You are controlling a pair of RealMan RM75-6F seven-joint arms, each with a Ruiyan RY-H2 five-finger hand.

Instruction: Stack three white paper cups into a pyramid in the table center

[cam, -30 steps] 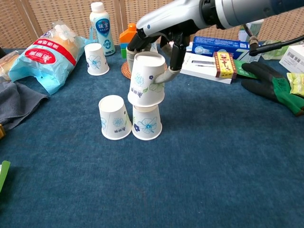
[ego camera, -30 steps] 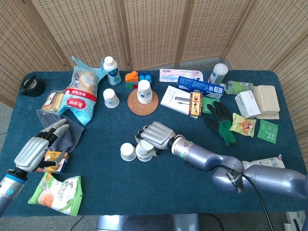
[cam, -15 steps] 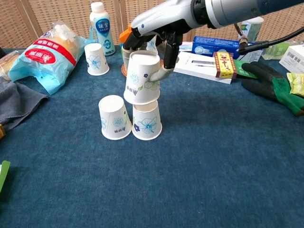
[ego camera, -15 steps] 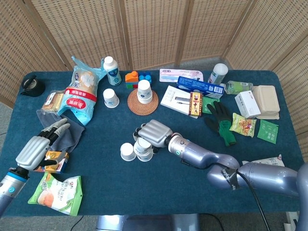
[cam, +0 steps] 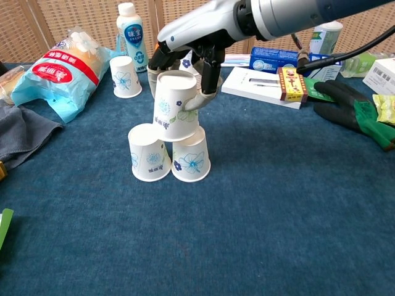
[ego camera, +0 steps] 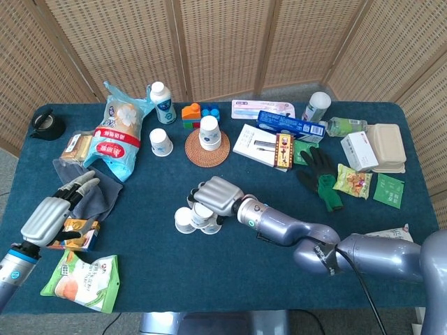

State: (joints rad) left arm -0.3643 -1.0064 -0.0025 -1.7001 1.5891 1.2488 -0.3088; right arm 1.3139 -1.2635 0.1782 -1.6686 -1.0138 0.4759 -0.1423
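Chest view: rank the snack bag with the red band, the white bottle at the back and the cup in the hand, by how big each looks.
1. Snack bag.
2. Held cup, about as tall as the bottle but wider.
3. White bottle.

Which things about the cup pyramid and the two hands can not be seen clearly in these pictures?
- Head view: the right hand covers the top cup, so its seat on the two base cups is hidden.
- Chest view: whether the top cup already rests on both base cups or is only held above them cannot be told.
- Chest view: the left hand lies outside the frame.
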